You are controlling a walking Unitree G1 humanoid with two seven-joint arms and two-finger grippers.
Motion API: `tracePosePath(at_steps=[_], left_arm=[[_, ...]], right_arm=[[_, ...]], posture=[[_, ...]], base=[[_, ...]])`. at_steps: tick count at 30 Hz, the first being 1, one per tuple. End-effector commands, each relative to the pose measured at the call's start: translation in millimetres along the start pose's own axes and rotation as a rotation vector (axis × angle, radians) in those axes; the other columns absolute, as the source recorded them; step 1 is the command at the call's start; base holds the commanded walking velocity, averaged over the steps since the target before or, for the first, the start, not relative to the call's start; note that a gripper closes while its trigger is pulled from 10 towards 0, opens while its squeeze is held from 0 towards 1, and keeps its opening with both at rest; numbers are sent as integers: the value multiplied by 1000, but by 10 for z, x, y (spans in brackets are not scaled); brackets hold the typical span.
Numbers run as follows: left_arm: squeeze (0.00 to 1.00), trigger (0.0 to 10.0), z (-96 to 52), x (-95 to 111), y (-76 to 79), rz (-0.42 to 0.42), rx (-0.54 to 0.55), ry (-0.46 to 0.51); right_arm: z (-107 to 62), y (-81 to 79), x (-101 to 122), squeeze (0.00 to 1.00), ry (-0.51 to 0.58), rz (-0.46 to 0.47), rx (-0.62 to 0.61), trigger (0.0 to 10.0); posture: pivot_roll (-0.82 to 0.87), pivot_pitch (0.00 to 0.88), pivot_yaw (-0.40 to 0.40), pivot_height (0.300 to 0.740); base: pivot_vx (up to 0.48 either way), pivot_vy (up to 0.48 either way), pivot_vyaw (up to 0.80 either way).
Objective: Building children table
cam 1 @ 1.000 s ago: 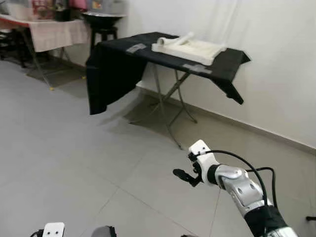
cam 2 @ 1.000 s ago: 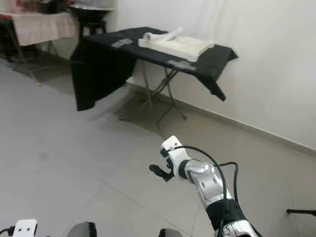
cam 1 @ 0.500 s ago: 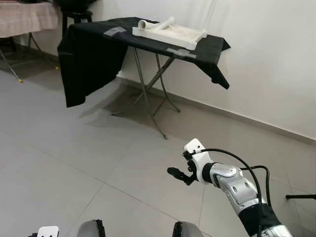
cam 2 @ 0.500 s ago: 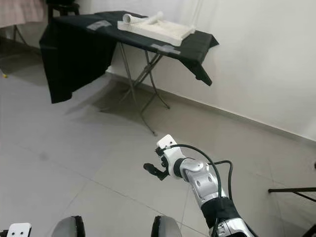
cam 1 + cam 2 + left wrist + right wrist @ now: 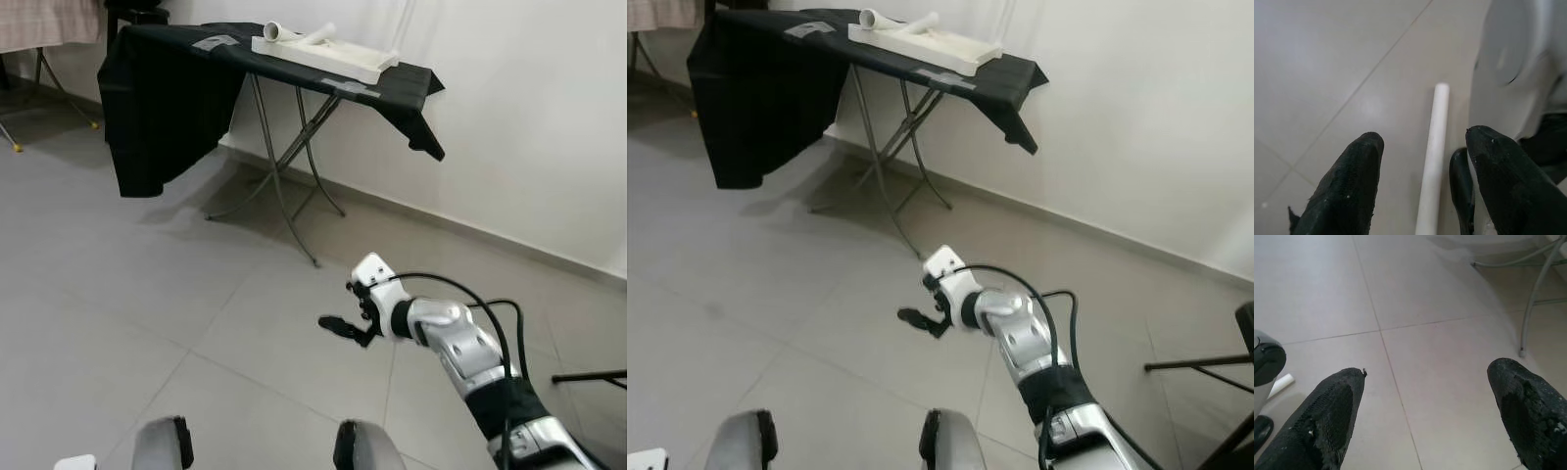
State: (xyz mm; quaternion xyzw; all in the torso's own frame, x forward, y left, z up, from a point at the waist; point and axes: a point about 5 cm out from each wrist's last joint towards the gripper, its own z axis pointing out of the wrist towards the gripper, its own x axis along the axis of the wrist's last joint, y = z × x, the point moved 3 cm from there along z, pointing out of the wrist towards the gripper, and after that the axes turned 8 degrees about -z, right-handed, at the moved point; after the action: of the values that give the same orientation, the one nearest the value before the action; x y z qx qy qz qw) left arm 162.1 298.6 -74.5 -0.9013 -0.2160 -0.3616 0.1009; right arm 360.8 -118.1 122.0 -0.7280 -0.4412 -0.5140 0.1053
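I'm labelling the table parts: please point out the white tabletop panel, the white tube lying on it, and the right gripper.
white tabletop panel (image 5: 338, 59), left eye view, flat upper face.
white tube (image 5: 276, 32), left eye view, open end.
right gripper (image 5: 1430, 406), right wrist view, midway between fingertips.

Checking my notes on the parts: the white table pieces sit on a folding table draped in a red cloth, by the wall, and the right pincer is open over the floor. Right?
Not quite. The cloth over the folding table is black, not red, as the left eye view shows. The rest holds: the white table pieces lie on it by the wall, and the right pincer is open over the floor.
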Motion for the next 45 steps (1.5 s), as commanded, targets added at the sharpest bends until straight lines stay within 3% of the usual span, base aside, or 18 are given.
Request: tracePosePath(at_steps=[1, 4, 6, 8, 17, 20, 25, 29, 30, 37, 38, 45], left_arm=[[0, 10000, 3, -53, -79, -29, 38, -34], [0, 10000, -20, -207, -408, -118, 207, -111], [0, 10000, -20, -207, -408, -118, 207, -111], [0, 10000, -29, -230, -495, -125, 282, -124], [0, 10000, 18, -239, -390, -167, 352, -129], [0, 10000, 17, -419, -260, -209, 337, -213], [0, 10000, -24, -550, -243, -148, 364, -263], [0, 10000, -54, -593, -306, -122, 411, -274], [0, 10000, -95, -614, -420, -128, 484, -272], [0, 10000, -139, -570, -605, -169, 587, -239], [1000, 10000, -160, -567, -666, -190, 617, -236], [1000, 10000, -181, -649, -640, -219, 619, -277]], right_arm=[[9, 27, 49, 0, 4, -15, 4, 10000], [37, 44, 118, 0, 10, -37, 23, 10000], [37, 44, 118, 0, 10, -37, 23, 10000], [33, 78, 147, 0, 7, -50, 31, 10000], [19, 145, 227, 0, 1, -81, 52, 10000], [7, 138, 240, 0, -2, -86, 68, 10000], [10, 123, 217, 0, -8, -84, 74, 10000], [31, 100, 196, 0, -12, -80, 80, 10000], [53, 67, 189, 0, -11, -74, 85, 10000], [42, 88, 180, 0, -11, -76, 78, 10000], [36, 123, 181, 0, -6, -67, 63, 10000], [47, 157, 198, 0, 4, -50, 49, 10000]], posture=[[60, 14, -192, 450], [57, 3, -230, 435], [57, 3, -230, 435], [53, 0, -252, 425], [24, 0, -294, 385], [9, 0, -313, 370], [13, 0, -314, 350], [17, 0, -311, 340], [18, 0, -308, 330], [23, 0, -302, 305], [30, 0, -301, 300], [46, 0, -306, 300]], base=[[0, 0, 0], [0, 0, 0], [0, 0, 0], [0, 0, 0], [0, 0, 0], [0, 0, 0], [0, 0, 0], [0, 0, 0], [0, 0, 0], [0, 0, 0], [0, 0, 0], [0, 0, 0]])
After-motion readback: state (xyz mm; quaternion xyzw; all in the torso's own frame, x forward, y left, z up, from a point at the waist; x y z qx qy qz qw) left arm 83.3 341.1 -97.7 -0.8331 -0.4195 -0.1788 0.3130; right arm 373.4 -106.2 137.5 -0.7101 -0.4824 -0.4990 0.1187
